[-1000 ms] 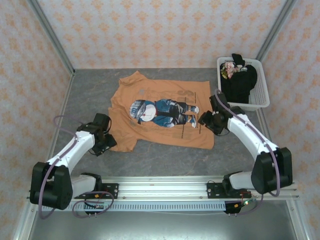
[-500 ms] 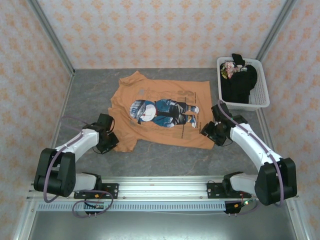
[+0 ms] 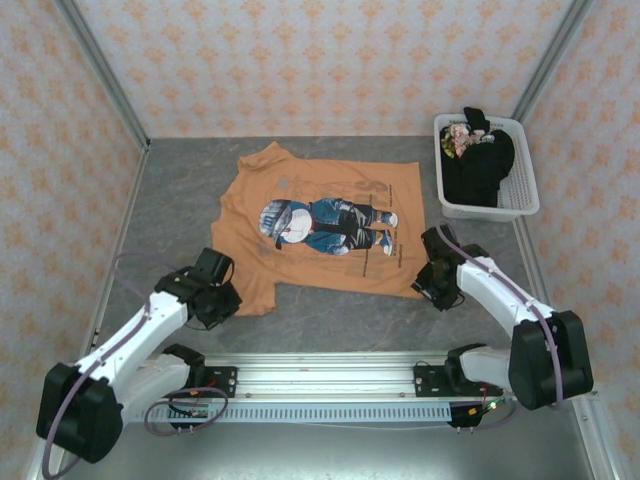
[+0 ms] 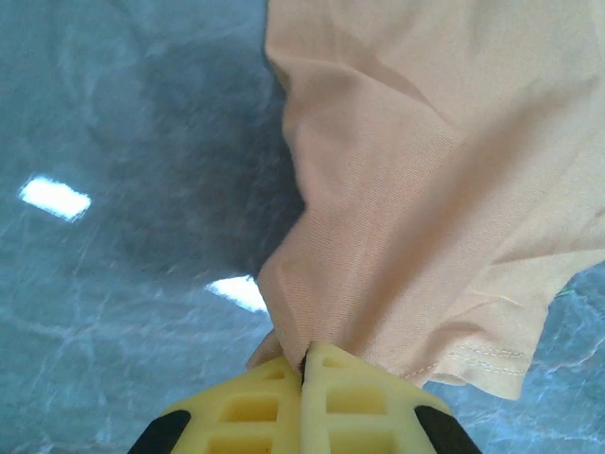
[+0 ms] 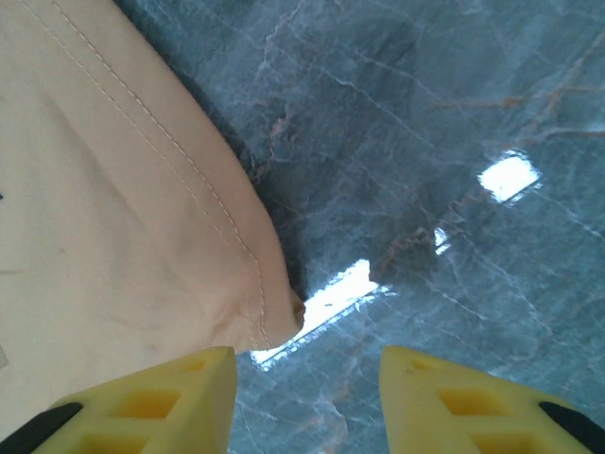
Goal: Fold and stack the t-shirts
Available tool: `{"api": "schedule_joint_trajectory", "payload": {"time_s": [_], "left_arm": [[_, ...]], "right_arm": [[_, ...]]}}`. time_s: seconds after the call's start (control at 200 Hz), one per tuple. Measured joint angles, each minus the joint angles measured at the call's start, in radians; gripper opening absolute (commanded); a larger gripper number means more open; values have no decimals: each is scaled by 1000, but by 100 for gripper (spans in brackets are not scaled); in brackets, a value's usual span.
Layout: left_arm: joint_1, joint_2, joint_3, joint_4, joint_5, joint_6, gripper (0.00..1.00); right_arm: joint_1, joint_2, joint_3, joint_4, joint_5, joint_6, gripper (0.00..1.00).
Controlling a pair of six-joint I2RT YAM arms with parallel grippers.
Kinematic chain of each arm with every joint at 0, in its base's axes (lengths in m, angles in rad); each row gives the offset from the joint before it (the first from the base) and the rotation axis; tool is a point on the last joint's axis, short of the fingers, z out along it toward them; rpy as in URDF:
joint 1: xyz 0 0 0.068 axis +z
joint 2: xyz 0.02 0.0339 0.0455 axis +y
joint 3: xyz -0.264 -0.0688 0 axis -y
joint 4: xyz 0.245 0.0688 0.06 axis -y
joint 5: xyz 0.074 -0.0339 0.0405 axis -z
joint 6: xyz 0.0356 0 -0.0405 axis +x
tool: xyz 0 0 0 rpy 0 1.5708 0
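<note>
1. Table [image 3: 330, 320]: grey marbled top with patterned walls around it. The bare surface glints in both wrist views.
2. Orange-tan t-shirt [image 3: 345, 265]: spread flat at mid-table, print side up. The collar end lies to the left and the hem to the right. The blue-and-white figure lies sideways with its head to the left, and the grey lettering runs along the far side of it. The near-left corner is drawn into a bunch.
3. White slatted basket [image 3: 490, 213]: far right corner of the table, apart from the orange-tan t-shirt.
4. Black t-shirt [image 3: 478, 170]: heaped inside the basket, with a bit of colourful print showing at the far left of the heap.
5. Left gripper [image 4: 304, 364]: clenched on the near-left corner of the orange-tan t-shirt. In the left wrist view the yellow fingertips [image 4: 359, 378] meet with cloth pinched in the seam between them. Folds fan away from the pinch and a stitched edge hangs to one side. From above, the gripper [image 3: 228, 298] sits at that bunched corner.
6. Right gripper [image 5: 307, 364]: released, jaws parted with bare table between them. The stitched near-right hem corner of the orange-tan t-shirt lies just ahead of the tips, closer to one finger, and is not pinched. From above, the gripper [image 3: 432, 284] sits at the near-right corner.
</note>
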Motion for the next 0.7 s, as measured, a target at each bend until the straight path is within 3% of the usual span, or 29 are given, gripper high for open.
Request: {"api": "schedule_joint_trajectory", "payload": {"time_s": [0.225, 0.315, 0.54, 0.701], "left_arm": [[-24, -67, -18, -59, 35, -48, 0], [-27, -77, -18, -62, 48, -54, 0], [-86, -78, -18, -74, 98, -54, 0], [-179, -123, -18, -117, 115, -64, 0]], "right_arm": [[-13, 53, -44, 71, -22, 21, 37], [-13, 79, -46, 81, -25, 29, 30], [-19, 86, -42, 76, -17, 41, 2], [-19, 84, -34, 84, -9, 27, 0]]}}
